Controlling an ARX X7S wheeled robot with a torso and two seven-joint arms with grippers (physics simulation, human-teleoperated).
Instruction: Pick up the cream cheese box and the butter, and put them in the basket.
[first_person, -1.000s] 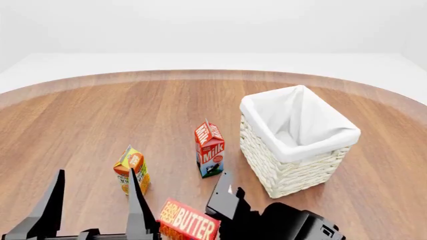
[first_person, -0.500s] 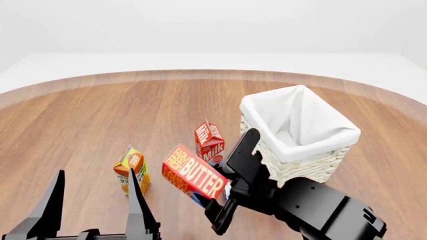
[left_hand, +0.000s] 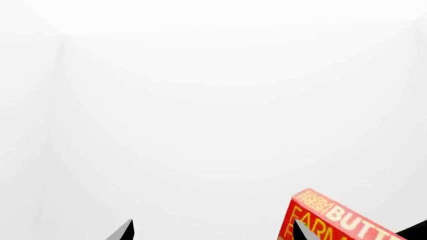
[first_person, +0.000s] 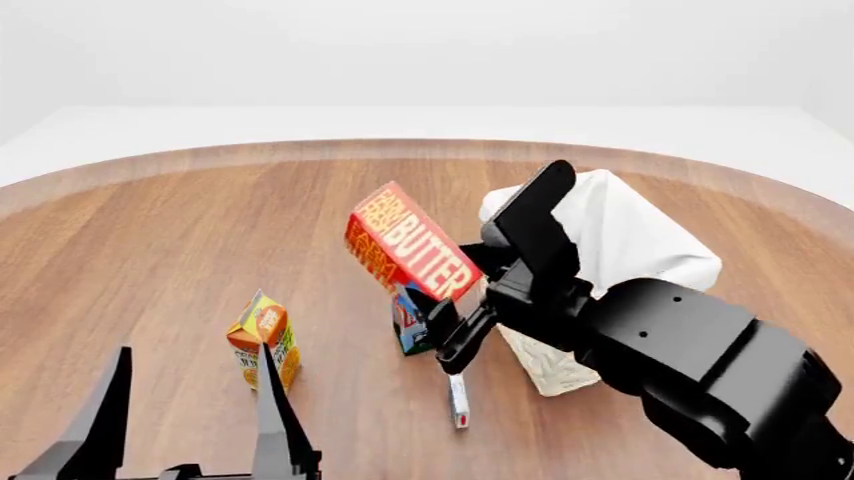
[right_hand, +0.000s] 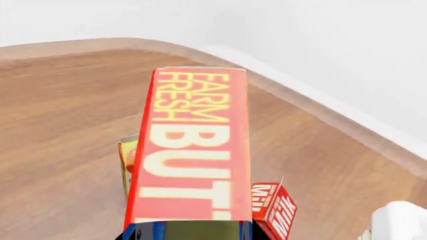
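My right gripper (first_person: 489, 282) is shut on the butter (first_person: 414, 243), a red-orange box, and holds it tilted in the air just left of the basket (first_person: 643, 243). The butter fills the right wrist view (right_hand: 193, 150), its blue end in my right gripper (right_hand: 188, 233). It also shows in the left wrist view (left_hand: 333, 218). The cream cheese box (first_person: 458, 400), small and white with a red end, lies flat on the table below the right arm. My left gripper (first_person: 187, 425) is open and empty at the near left; it also shows in its own wrist view (left_hand: 213, 235).
A red milk carton (first_person: 411, 322) stands behind and below the butter, partly hidden; it also shows in the right wrist view (right_hand: 275, 207). An orange juice carton (first_person: 263, 338) stands by the left gripper's fingers. My right arm covers the basket's near left side. The wooden table (first_person: 200, 230) is round.
My right gripper has lifted the butter from the table's near edge up and towards the basket. The cream cheese box has come into view beneath it. The left arm has not moved.
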